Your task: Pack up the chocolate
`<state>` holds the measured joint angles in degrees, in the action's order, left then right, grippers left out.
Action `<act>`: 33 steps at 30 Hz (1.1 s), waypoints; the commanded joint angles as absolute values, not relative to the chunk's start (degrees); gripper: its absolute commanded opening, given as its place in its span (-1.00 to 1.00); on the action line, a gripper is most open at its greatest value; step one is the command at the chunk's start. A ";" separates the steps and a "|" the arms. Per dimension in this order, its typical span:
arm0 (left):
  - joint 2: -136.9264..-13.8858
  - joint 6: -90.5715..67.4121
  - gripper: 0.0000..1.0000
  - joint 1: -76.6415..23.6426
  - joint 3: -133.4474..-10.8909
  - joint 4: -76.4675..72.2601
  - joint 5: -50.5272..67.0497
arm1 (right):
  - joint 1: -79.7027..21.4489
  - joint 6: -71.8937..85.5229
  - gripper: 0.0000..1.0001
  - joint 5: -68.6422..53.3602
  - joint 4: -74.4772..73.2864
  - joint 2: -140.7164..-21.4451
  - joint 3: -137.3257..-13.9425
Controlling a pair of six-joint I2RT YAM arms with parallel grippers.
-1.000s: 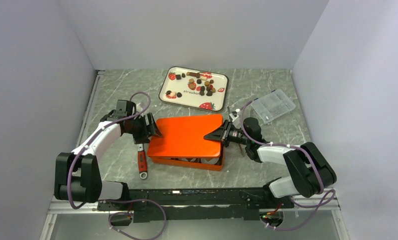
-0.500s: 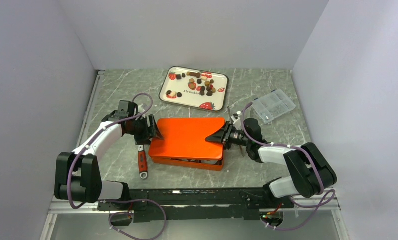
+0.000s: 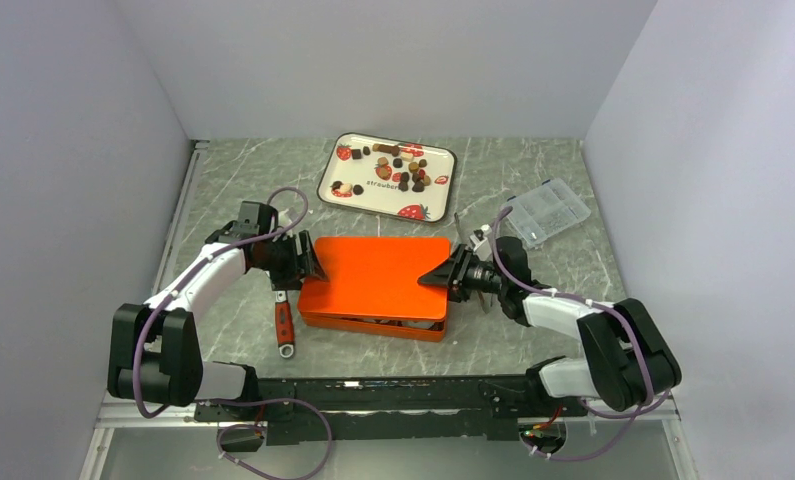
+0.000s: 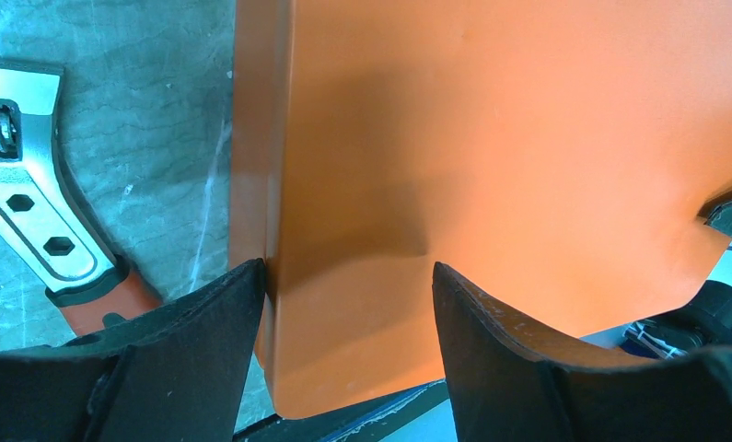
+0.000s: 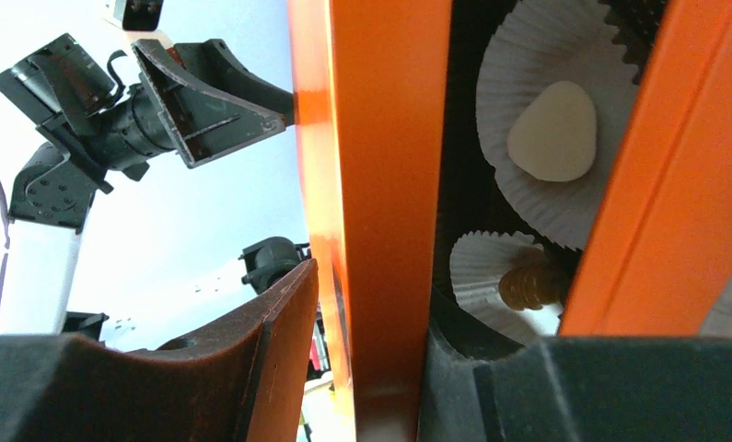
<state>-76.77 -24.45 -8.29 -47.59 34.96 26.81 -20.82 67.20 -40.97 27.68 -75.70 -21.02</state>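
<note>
The left pincer (image 3: 311, 262) stands apart at the left rim of the orange lid (image 3: 373, 272), 1 finger (image 4: 205, 322) touching the side wall and the other over the top. The right pincer (image 3: 435, 277) straddles the right rim; I cannot tell whether it clamps it.

On the grey worktop (image 3: 233, 180) are 1 orange tin (image 3: 373, 328) under that 1 lid, 1 white tray (image 3: 368, 200) behind it, 1 clear organizer (image 3: 545, 212) to the right, and 1 red-handled wrench (image 3: 285, 325) beside the tin's left end.

Loose chocolates (image 3: 405, 175) sit on the tray, too small to count. Inside the tin, 2 paper cups (image 5: 518, 64) show, 1 holding a cream-white candy (image 5: 553, 131) and 1 a tan candy (image 5: 526, 287).

Since 1 second ago the lid's right side has sunk lower and the right pincer has drawn back toward the rim. The left pincer has barely shifted.
</note>
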 commanded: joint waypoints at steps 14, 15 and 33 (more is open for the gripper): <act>-76.96 -23.01 0.43 -10.58 -47.74 35.67 26.02 | -19.07 59.14 -0.18 -38.93 15.53 -67.68 -21.31; -76.87 -23.02 0.43 -10.67 -47.66 35.68 26.02 | -19.07 58.71 -0.18 -38.70 14.78 -67.29 -21.35; -76.56 -23.52 0.42 -11.90 -47.68 35.97 25.60 | -18.98 53.66 -0.18 -33.97 3.92 -63.73 -22.25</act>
